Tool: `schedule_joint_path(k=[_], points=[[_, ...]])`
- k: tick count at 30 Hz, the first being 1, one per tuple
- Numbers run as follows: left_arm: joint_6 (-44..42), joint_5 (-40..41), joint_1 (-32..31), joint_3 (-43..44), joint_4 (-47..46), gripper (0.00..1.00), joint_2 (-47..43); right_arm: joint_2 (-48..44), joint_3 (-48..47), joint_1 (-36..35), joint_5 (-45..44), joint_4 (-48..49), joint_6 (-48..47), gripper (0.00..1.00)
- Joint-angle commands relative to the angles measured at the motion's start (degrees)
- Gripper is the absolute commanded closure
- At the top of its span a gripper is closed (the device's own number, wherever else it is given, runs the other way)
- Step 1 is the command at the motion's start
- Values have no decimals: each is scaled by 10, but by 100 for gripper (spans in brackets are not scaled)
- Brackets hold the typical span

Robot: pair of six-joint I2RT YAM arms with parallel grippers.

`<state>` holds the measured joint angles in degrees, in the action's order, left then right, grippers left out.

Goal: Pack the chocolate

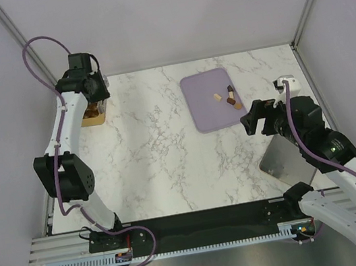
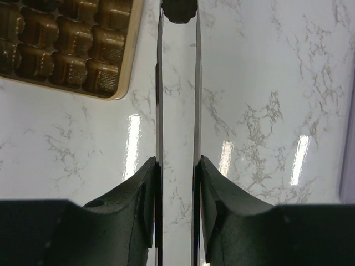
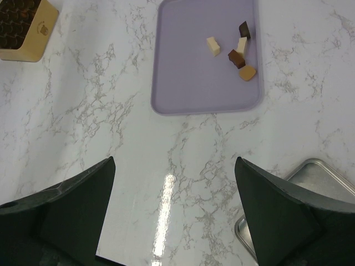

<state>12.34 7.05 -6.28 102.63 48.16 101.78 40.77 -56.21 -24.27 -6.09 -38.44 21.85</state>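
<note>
Five chocolate pieces (image 3: 236, 58) are counted in the right-wrist view: two cream, two dark brown, one tan. They are stubby and clustered on one lilac tray (image 3: 188, 83), upper right of frame. One compartmented box (image 2: 66, 44) is detailed only in the left-wrist view, upper left. Right gripper (image 3: 175, 163) is spread wide, nothing held. Left gripper (image 2: 177, 163) is pinched on metal tongs, which hold a dark chocolate piece.

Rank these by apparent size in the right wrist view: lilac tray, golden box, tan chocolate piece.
1. lilac tray
2. golden box, though the frame cuts it off
3. tan chocolate piece, clearly smallest
</note>
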Motion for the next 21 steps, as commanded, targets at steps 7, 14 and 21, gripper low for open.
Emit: schedule_joint_path(k=[7,14,21], points=[[-5,-10,94,11,-9,62,11,10,-7,-2,3,22,-1,2],[-3,22,108,22,-22,62,46,13,-5,-1,2,25,-6,2],[-7,36,109,42,-28,61,80,25,-7,-2,-8,26,-15,2]])
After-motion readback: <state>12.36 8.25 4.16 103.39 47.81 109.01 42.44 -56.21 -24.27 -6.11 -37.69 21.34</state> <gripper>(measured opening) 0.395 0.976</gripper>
